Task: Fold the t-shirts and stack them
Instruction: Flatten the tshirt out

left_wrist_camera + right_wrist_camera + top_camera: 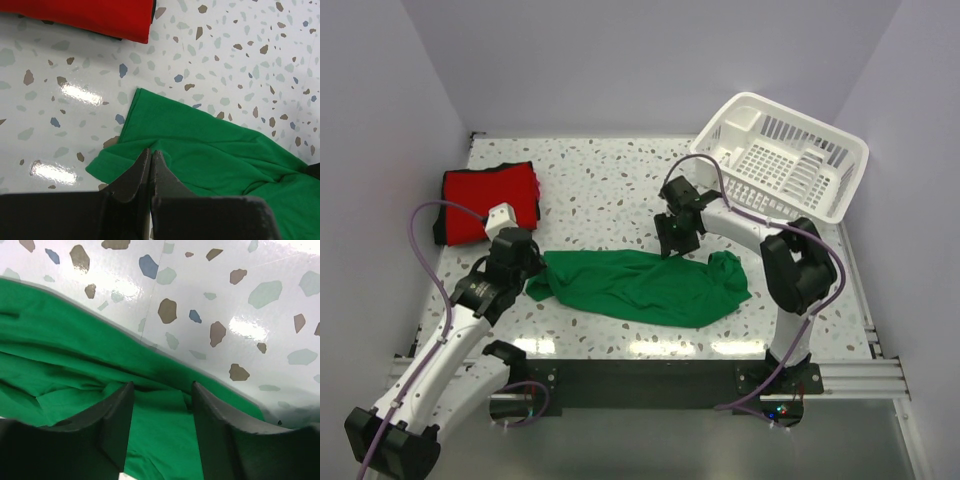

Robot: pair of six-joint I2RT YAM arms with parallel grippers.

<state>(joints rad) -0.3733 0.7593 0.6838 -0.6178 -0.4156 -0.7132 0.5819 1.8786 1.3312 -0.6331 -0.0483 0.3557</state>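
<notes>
The green t-shirt [640, 285] lies crumpled lengthways across the front of the table. The red t-shirt [485, 195] lies folded at the back left. My left gripper [530, 285] is at the green t-shirt's left end. In the left wrist view its fingers [151, 151] are pressed together on a pucker of green cloth [215, 150], with the red t-shirt [90, 15] at the top edge. My right gripper [675, 245] points down at the green t-shirt's far edge. It stands open [163, 386], its fingers astride a fold of green cloth [60, 355].
A white slatted basket [800, 117] stands tilted at the back right, close behind the right arm. Purple walls close in the speckled table [600, 180] on three sides. A metal rail runs along the front edge.
</notes>
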